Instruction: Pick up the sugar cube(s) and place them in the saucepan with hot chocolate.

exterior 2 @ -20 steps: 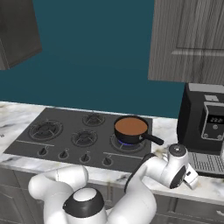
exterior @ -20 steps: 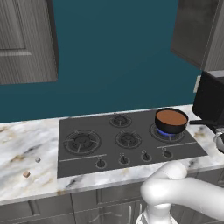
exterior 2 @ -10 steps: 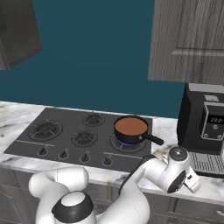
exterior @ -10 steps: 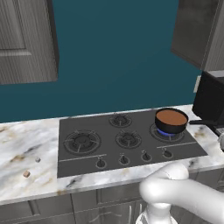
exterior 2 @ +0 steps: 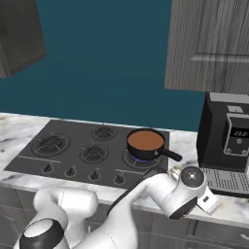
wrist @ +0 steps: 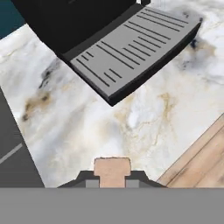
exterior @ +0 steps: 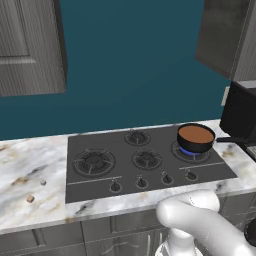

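Hand: my gripper (wrist: 112, 183) is pinched narrow, with a tan block (wrist: 112, 168) sitting between the tips at the bottom centre of the hand view.
Doubt: the block may be a sugar cube, but this close to the lens I can't confirm it.
Cubes: a greyish-white cube (exterior: 43, 183) and a reddish-brown cube (exterior: 30, 199) lie on the counter at the lower left of the left base view, near each other and well apart from the pan.
Saucepan: the saucepan (exterior: 196, 137) stands on the right burner with brown liquid in it, its handle pointing right toward the coffee machine (exterior 2: 228, 141).
Risk, grip: the block is tiny, so I judge a quick swing could flick it out onto the floor (wrist: 205, 157), which shows at the lower right of the hand view.
Risk, path: the hand hangs close to the machine's drip tray (wrist: 131, 52), and a careless turn could clip it or the pan handle.
Risk, heat: a blue flame (exterior: 192, 151) burns under the pan, so I'd release from above.
Surface: white marble counter (wrist: 109, 127) with tan and grey veining, around a dark stove (exterior: 150, 170).
Room: teal wall (exterior: 130, 65), grey wood cabinets (exterior 2: 209, 44) above.
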### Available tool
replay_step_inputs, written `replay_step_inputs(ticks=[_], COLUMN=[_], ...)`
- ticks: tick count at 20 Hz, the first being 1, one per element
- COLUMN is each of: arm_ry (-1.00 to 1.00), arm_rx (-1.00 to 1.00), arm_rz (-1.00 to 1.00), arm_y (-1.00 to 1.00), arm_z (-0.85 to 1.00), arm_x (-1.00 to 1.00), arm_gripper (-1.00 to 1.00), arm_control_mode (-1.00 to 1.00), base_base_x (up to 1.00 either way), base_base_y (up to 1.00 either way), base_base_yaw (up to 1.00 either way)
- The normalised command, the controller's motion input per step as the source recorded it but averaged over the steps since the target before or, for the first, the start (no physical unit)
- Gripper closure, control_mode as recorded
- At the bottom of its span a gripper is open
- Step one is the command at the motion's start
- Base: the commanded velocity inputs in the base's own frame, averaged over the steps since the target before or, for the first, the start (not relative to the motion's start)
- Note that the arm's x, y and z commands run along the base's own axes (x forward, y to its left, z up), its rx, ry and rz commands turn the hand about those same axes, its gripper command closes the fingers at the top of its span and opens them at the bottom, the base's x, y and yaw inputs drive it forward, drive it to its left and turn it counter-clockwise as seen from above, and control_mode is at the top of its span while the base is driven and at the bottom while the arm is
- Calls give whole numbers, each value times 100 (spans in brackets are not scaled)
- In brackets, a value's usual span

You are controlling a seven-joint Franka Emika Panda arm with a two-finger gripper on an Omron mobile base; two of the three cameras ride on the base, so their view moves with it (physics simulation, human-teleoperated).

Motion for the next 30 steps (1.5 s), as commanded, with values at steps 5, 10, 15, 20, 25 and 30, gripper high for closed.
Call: replay_step_inputs(ticks=[5,10,15,20,25,30], arm_ry=[-13,-8,-1,0,8,19], arm_rx=[0,0,-2,-1,-3,-9], arm_rz=[12,10,10,14,12,4], arm_y=[75,86,79,74,59,27], arm_z=[78,98,100,85,30,0], arm_x=[-37,-16,0,1,32,61], arm_gripper=[100,100,100,100,100,100], arm_control_mode=[-100,-100,-100,-100,-100,-100], base_base_x=[0,0,0,0,0,0], base_base_y=[0,0,0,0,0,0], base_base_yaw=[0,0,0,0,0,0])
